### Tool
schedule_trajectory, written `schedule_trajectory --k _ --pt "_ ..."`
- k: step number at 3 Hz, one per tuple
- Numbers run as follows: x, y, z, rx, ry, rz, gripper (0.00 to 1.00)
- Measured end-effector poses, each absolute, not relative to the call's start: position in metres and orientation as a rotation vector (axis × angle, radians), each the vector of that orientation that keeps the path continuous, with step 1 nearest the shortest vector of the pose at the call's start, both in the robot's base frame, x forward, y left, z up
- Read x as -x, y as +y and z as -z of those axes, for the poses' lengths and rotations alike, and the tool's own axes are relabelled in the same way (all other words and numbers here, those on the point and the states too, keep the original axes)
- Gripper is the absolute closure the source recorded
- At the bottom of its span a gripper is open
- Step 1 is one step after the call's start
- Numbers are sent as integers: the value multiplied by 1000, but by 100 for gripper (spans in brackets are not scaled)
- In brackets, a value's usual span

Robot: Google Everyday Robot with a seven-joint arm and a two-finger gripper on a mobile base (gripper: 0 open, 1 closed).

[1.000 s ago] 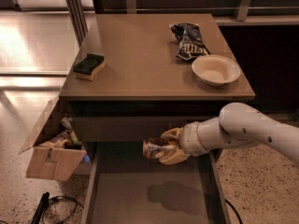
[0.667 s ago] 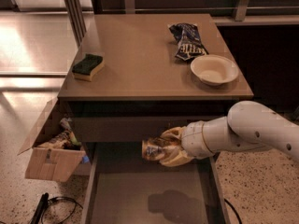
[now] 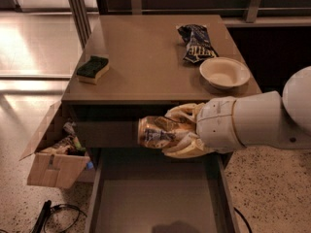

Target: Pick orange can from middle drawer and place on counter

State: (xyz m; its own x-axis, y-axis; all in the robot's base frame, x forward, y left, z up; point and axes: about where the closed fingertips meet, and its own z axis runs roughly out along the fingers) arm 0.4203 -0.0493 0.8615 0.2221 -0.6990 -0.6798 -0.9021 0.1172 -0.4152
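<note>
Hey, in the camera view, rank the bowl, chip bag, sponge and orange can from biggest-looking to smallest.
1. bowl
2. orange can, nearly as large
3. chip bag
4. sponge

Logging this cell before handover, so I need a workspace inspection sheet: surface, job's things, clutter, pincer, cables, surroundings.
Surface: counter, tan, carrying three items.
Job's things: orange can held above the open middle drawer, not yet on the counter.
Clutter: sponge at left, chip bag and bowl at right, all on the counter.
Pincer: shut on the can, in front of the counter's front edge.
Cables: black cable on the floor, lower left.
Surroundings: open cardboard box of oddments left of the cabinet.
</note>
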Motion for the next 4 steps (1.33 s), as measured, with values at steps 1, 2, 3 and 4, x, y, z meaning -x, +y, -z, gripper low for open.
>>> schedule_trajectory --k 1,2,3,4 --pt "-442 -52 -918 1571 1539 -373 100" --pt "-503 -48 -968 1472 1491 -499 100" --pt "-503 -46 -983 1473 1464 -470 100" --pt "-501 -37 -980 1478 1452 -493 100"
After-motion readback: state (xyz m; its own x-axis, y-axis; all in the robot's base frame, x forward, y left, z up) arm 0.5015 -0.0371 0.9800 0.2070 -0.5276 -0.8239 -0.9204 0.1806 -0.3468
